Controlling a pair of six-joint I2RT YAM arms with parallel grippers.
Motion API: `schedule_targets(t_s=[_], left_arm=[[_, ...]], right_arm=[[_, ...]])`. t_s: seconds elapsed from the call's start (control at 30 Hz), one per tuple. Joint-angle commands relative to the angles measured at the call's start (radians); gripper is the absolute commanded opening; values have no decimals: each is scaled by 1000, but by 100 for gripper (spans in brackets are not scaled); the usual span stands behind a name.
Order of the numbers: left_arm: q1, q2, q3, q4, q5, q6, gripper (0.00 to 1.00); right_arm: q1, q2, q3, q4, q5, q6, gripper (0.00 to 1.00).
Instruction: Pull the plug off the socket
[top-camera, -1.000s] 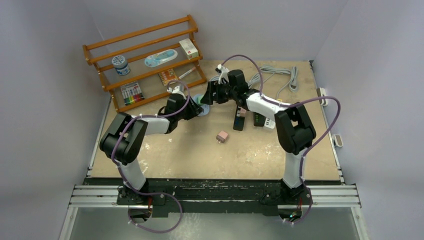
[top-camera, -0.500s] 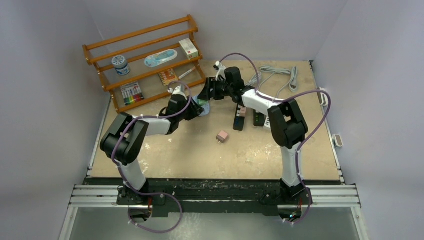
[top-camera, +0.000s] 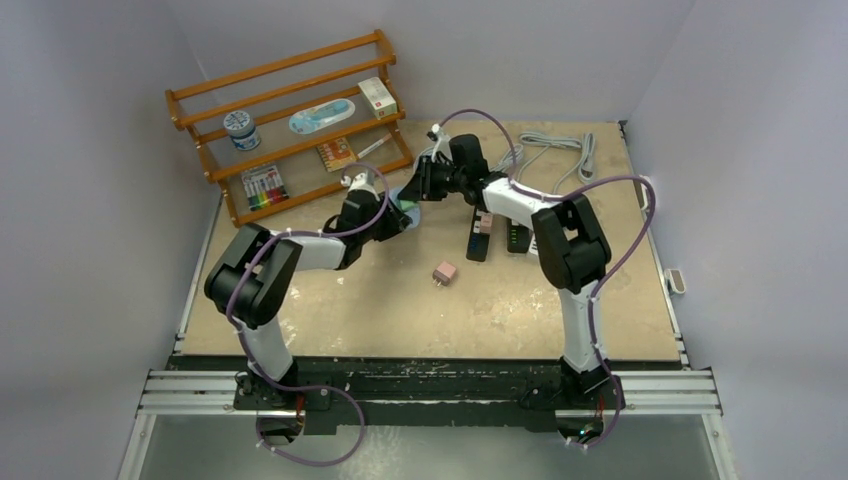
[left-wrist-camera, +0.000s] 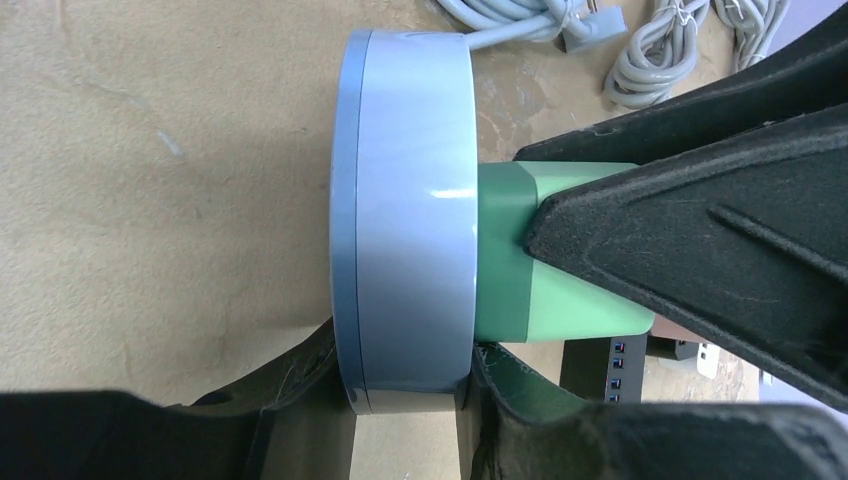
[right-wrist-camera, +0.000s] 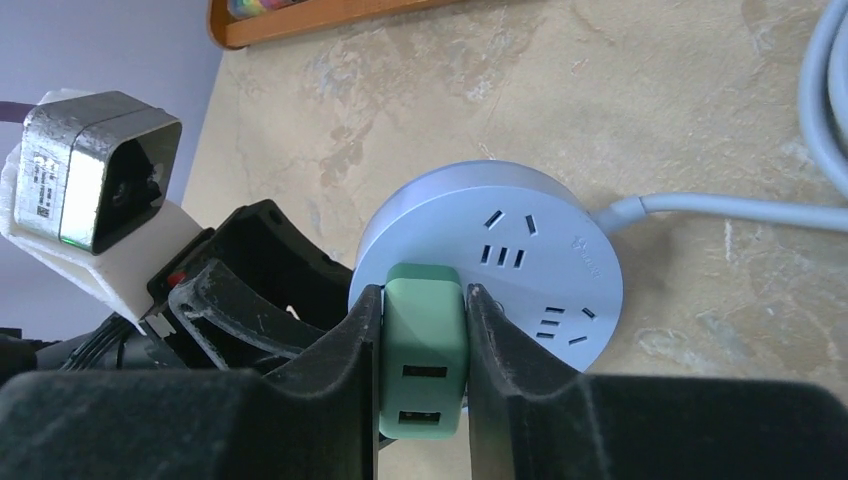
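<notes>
Right gripper (right-wrist-camera: 423, 300) nearer, green plug (right-wrist-camera: 424, 350) upright in socket (right-wrist-camera: 530, 270)

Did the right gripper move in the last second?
Yes, slightly: the right gripper shifted left and toward the back, nearer the rack, now just clamped on the plug.

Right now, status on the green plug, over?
Right gripper shut on green square plug. Left gripper shut on round pale-blue socket. Plug seated, not yet pulled. Nothing in the way.
</notes>
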Motion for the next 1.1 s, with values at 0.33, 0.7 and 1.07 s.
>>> schedule_targets(t_s=[0.33,0.7,1.07], left_arm=[[28,144,87,-39,-88,-30,0],[36,187,133,-50,-102,-42,0],[35,264,320,-188,47,70,0]], right_arm=[[-80,-225,19,-15,17,-74,0],[-107,-398,-46,-45,96,-86,0],[-166,-539,-277,132,-58,-52,0]])
